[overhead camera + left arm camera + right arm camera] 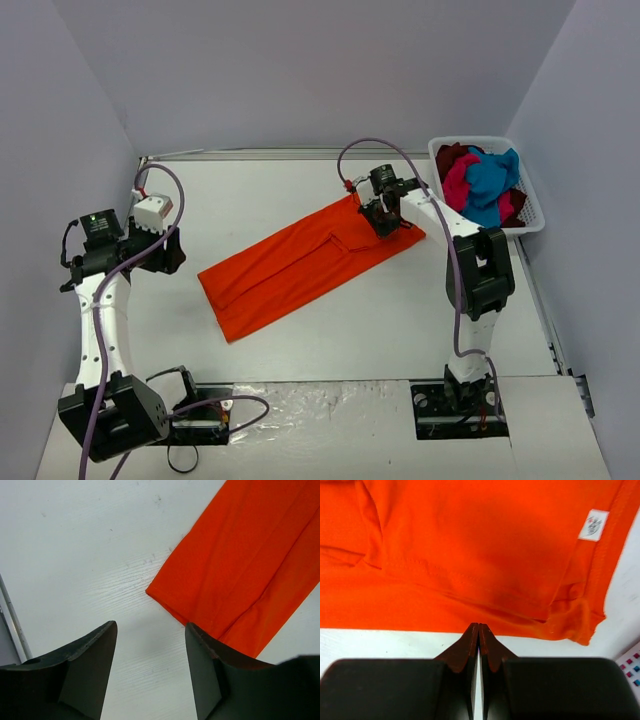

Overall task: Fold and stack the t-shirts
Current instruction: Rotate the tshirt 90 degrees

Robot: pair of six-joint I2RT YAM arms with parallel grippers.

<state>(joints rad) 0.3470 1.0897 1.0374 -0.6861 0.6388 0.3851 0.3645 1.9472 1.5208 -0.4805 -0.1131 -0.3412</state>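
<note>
Left end effector [150, 626] parted and empty, right end effector [478, 628] pinched closed, both angled downward.

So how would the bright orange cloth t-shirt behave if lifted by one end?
Probably floppy: the bright orange cloth t-shirt lies flat with soft folds and a wrinkled hem, so it would likely drape and unfold. It looks thin, so probably light. Pushed, it would likely bunch.

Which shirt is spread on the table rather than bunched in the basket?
The bright orange t-shirt, folded into a long strip on the table. The teal-blue shirt, magenta-pink shirt and dark red shirt lie crumpled in the white basket.
</note>
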